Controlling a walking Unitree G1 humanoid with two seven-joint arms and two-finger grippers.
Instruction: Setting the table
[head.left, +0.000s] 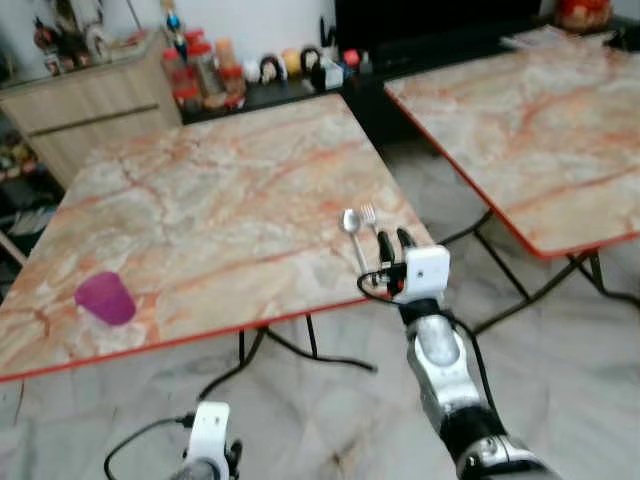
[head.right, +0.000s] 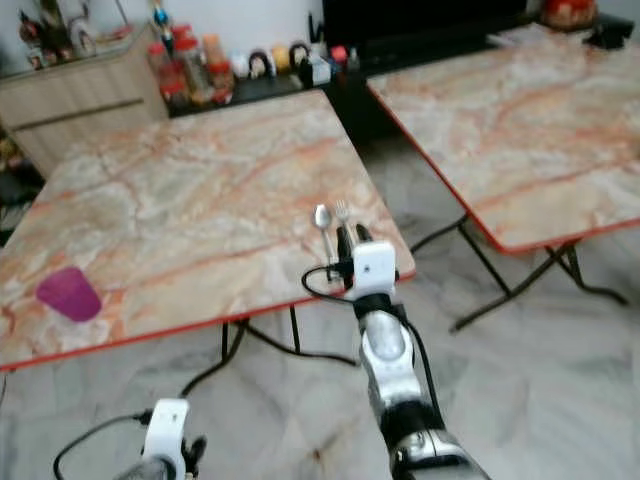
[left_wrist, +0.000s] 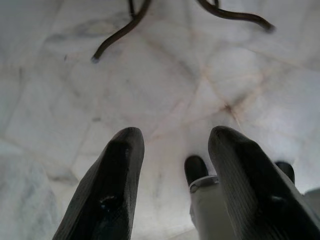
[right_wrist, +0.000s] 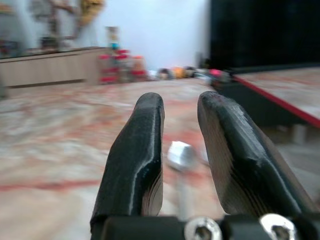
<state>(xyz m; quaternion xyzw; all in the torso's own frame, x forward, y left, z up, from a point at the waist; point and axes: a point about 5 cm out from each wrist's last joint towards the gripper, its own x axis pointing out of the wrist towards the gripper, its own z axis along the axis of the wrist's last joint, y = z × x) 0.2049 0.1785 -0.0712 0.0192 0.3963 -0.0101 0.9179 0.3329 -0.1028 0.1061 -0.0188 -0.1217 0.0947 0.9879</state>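
**Cutlery at the table edge, right jaws lined up on it**

Right gripper (head.left: 391, 243) reaches over the near edge of the marble-topped table (head.left: 220, 210), fingers parted a modest way, holding nothing. Spoon (head.left: 352, 232) and fork (head.left: 370, 217) lie side by side on the table, just ahead of the jaws, handles running back toward them. In the right wrist view the spoon's bowl (right_wrist: 180, 155) shows blurred in the gap between the two fingers; contact with the metal cannot be told.

Left gripper (left_wrist: 172, 185) hangs low beside the robot, pointed at the tiled floor (left_wrist: 165, 85), jaws open, empty.

Step in hand, as judged: either a pick-up or a set-down of the cutlery; which one cannot be told from this moment. If a pick-up, the next move calls for lowering the jaws around one handle and closing squarely; thin flat metal on smooth stone may slip or skate off the nearby edge. If a set-down, a straight withdrawal without dragging the pieces.

Containers: one purple cup (head.left: 106, 298), upright, well off to the left of the right jaws near the same edge. Contents not visible. No plate by the cutlery.

A second table (head.left: 530, 120) stands to the right of the jaws, apart.
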